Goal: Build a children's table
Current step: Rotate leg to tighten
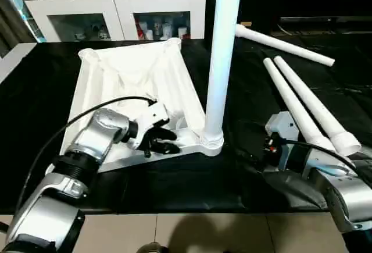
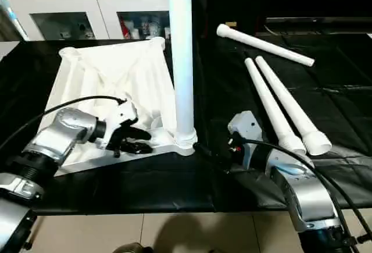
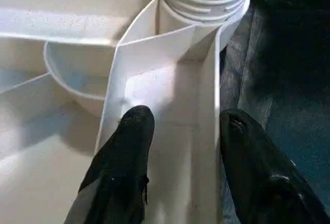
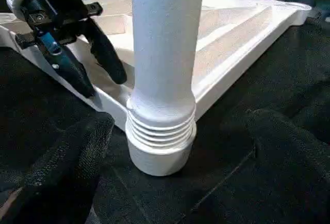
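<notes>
Across the black cloth-covered worktop [image 1: 174, 189] I see the white plastic table top [image 1: 139, 84] lying underside up, smooth and ribbed, with moulded channels running toward round corner sockets. One long tapered tubular leg [image 1: 224, 55] stands upright in the near corner socket, its ringed threaded end seated there. Three more legs [image 1: 308, 110] lie loose on the cloth on my right side, two side by side and one crosswise farther back, all matte white with flared ends. Behind the worktop stands a white cabinet [image 1: 116, 3] with glass doors; I can read no writing anywhere. My left hand [image 3: 180, 126] straddles the top's thin edge wall beside the socket, one black finger inside, one outside. My right hand [image 4: 175, 147] sits wide open, just short of the upright leg's base.
</notes>
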